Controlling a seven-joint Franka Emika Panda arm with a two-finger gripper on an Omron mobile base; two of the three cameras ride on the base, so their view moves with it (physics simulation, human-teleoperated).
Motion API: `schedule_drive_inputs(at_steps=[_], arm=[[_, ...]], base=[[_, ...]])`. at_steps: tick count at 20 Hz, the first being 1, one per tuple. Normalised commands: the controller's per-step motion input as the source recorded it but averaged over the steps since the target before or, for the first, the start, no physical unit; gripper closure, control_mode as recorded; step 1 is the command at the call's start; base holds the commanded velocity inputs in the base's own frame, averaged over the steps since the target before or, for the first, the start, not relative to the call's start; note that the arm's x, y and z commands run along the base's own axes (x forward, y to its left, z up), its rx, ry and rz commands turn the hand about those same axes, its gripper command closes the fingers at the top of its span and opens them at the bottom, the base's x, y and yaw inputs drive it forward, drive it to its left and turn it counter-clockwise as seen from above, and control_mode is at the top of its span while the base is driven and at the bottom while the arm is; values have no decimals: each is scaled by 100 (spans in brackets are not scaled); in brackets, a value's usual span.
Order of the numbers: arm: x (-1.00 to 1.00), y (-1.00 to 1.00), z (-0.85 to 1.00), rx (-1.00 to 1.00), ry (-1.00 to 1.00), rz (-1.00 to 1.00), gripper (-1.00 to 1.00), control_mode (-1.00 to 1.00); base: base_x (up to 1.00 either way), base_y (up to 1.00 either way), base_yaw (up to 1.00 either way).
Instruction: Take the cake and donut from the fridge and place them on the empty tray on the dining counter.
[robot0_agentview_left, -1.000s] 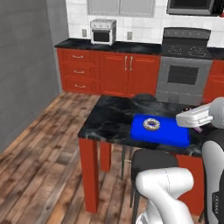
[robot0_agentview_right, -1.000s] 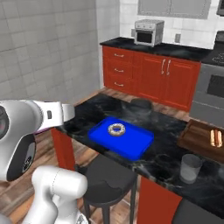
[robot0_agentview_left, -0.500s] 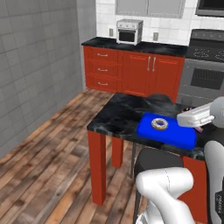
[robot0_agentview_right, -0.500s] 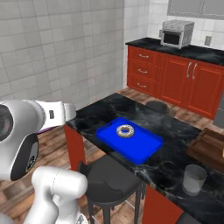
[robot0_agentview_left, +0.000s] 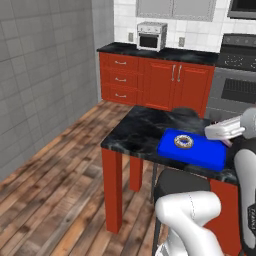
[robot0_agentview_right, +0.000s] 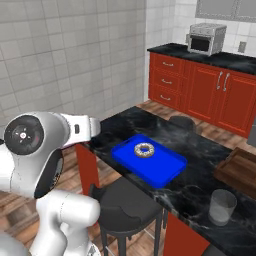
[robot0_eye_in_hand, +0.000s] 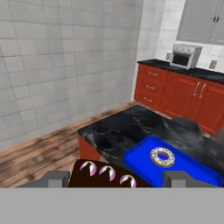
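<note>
Chocolate cake (robot0_eye_in_hand: 109, 174) with pink-white swirls sits clasped between the gripper (robot0_eye_in_hand: 111, 178) fingers; the donut (robot0_agentview_right: 145, 149) lies in the blue tray (robot0_agentview_right: 162, 172) on the dining counter (robot0_agentview_right: 200, 187)

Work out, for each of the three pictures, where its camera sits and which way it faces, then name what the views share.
Left base view: behind the arm's left, facing the dining counter; white arm lower right.
Right base view: behind its right, facing the tray; arm lower left.
Hand view: on the hand, looking along the gripper holding the cake.
Shared: the donut on the blue tray.
</note>
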Motion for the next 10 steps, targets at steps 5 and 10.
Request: schedule_drive_inputs(at_steps=[5, 10], arm=[[99, -81, -53, 7, 12, 0, 100, -100], [93, -44, -60, 0, 4, -2, 100, -100]], base=[[0, 0, 0], [0, 0, 0]])
